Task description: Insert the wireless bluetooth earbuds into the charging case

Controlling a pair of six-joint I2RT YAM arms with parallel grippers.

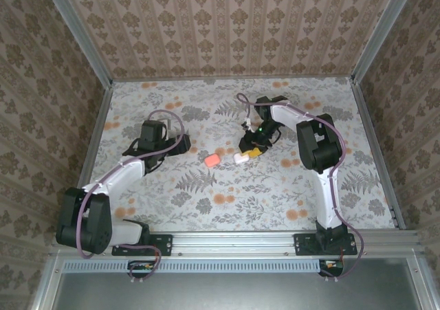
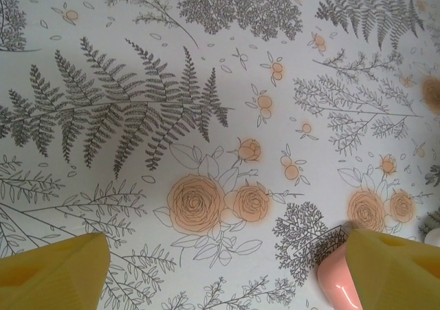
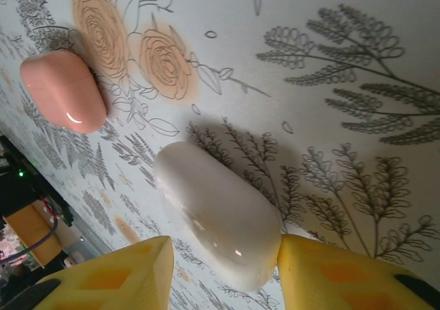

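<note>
- Right wrist view is showing the right gripper (image 3: 225,245) straddling the near end of the white case (image 3: 216,200). One yellow finger (image 3: 344,275) is touching the case's side or all but touching it. The other is standing apart, with a strip of table (image 3: 330,62) showing in the gap.
- The jaws are therefore sitting partly open around the case and not clamping it. Nothing is being held.
- The white case is lying shut on the table. The coral case (image 3: 63,90) is lying shut a little way off, apart from it.
- The right gripper is probably opening to let go of the shut white case.
- Top external view is showing both cases side by side near the middle of the table, between the two arms. The coral case (image 1: 212,159) is lying nearer the left gripper (image 1: 180,145), and the white case (image 1: 240,157) is lying at the tips of the right gripper (image 1: 253,148).
- Left wrist view is showing the left gripper (image 2: 225,245) spread wide and gripping nothing, with the coral case (image 2: 335,282) peeking out from behind one finger.
- That arm is likely waiting close by to take the coral case.
- With both cases shut, it cannot be told whether the earbuds are sitting inside them.
</note>
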